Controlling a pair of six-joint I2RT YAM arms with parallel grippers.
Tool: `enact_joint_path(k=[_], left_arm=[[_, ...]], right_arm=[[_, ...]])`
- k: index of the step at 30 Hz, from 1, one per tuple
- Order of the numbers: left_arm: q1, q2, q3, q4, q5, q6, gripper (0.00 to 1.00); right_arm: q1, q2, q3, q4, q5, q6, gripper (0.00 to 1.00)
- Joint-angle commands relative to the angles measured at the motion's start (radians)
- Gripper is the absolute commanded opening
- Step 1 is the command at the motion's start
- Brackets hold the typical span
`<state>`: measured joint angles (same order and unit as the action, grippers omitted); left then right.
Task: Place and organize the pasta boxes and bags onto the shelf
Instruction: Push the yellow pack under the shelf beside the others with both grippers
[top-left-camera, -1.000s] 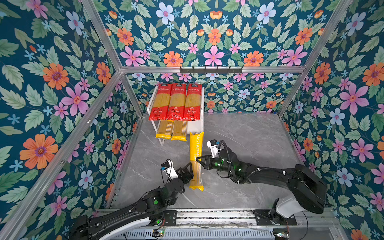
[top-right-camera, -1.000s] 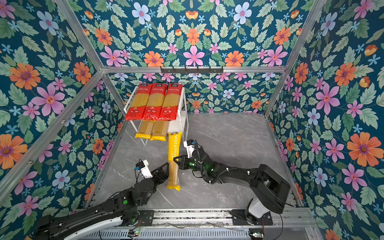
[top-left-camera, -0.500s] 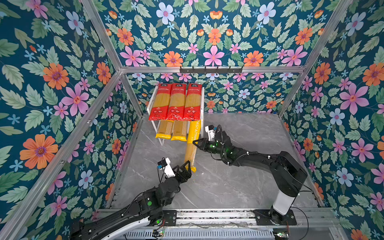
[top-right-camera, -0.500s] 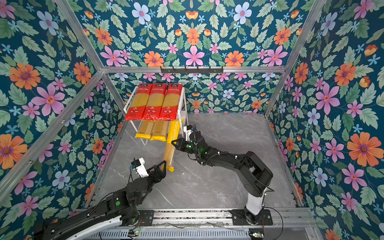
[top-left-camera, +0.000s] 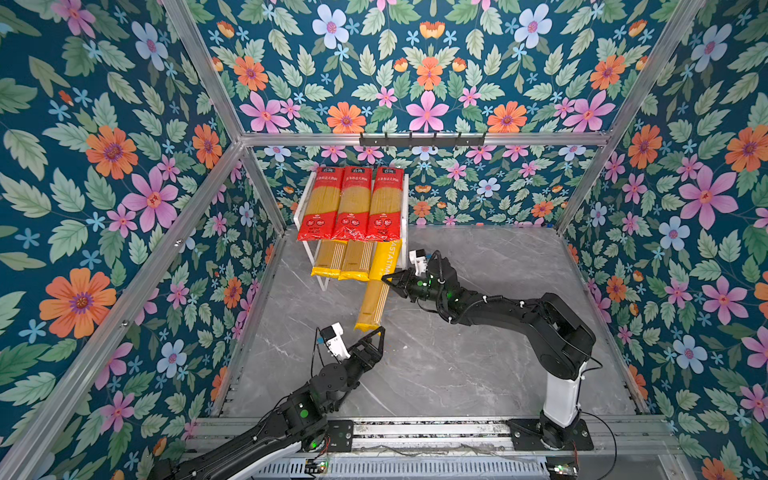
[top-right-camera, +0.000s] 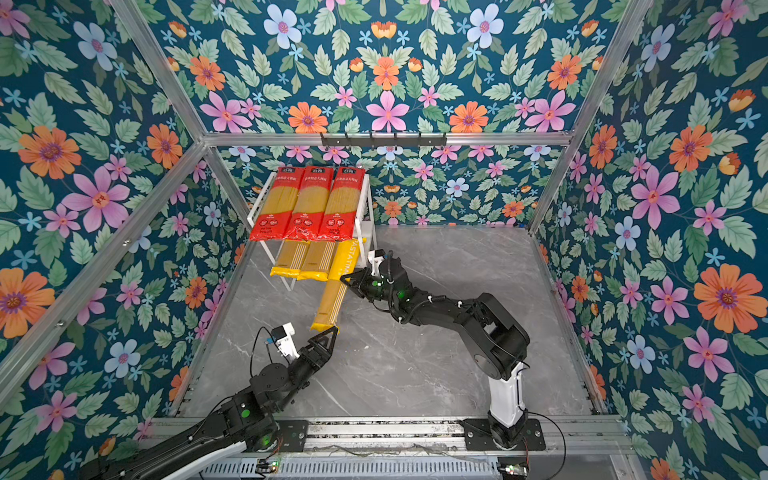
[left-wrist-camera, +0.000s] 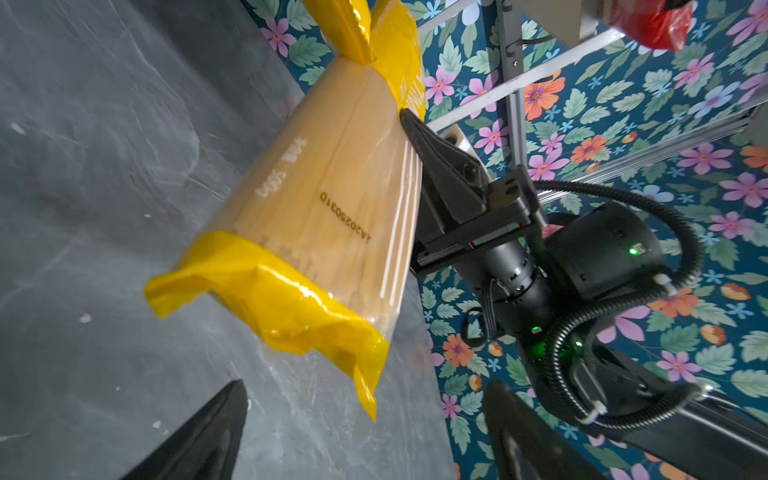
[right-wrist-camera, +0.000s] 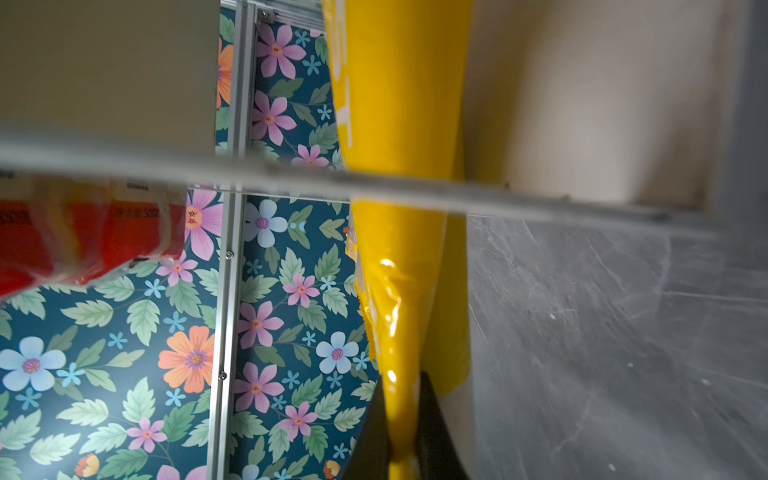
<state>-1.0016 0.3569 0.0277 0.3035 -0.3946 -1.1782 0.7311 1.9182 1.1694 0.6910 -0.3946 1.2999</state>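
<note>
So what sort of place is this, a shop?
Probably a robot test booth, not a shop: flowered panels on a metal frame, two arms bolted to a rail, the right claw holding a yellow pasta pack at a small shelf.

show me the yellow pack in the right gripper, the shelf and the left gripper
yellow pack (top-left-camera: 372, 303), in a top view, on its clear striped middle
shelf (top-left-camera: 405, 208), in a top view, on its white side rail
left gripper (top-left-camera: 376, 343), in a top view, midway between its open fingertips
</note>
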Motion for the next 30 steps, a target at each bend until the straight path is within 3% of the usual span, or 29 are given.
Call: enact_joint_path(k=[1, 11, 17, 22, 27, 30], left_arm=[[0.001, 0.022, -0.027, 0.204, 0.001, -0.030, 0.92], [0.056, 0.234, -0.051, 0.520, -0.075, 0.016, 0.88], [0.084, 0.341, -0.053, 0.635, -0.127, -0.010, 0.77], [0.095, 0.430, 0.005, 0.650, -0.107, 0.014, 0.67], [0.095, 0.491, 0.034, 0.641, -0.134, -0.029, 0.47], [0.096, 0.513, 0.054, 0.641, -0.140, -0.036, 0.40]], right_arm=[[-0.007, 0.006, 0.000, 0.117, 0.001, 0.130, 0.00], [-0.020, 0.004, -0.002, 0.091, -0.026, 0.165, 0.00], [-0.025, -0.001, 0.009, 0.040, -0.058, 0.171, 0.00], [-0.025, 0.002, 0.009, 0.048, -0.063, 0.174, 0.01], [-0.024, 0.025, 0.011, 0.073, -0.074, 0.197, 0.09], [-0.025, 0.035, 0.006, 0.089, -0.081, 0.200, 0.19]])
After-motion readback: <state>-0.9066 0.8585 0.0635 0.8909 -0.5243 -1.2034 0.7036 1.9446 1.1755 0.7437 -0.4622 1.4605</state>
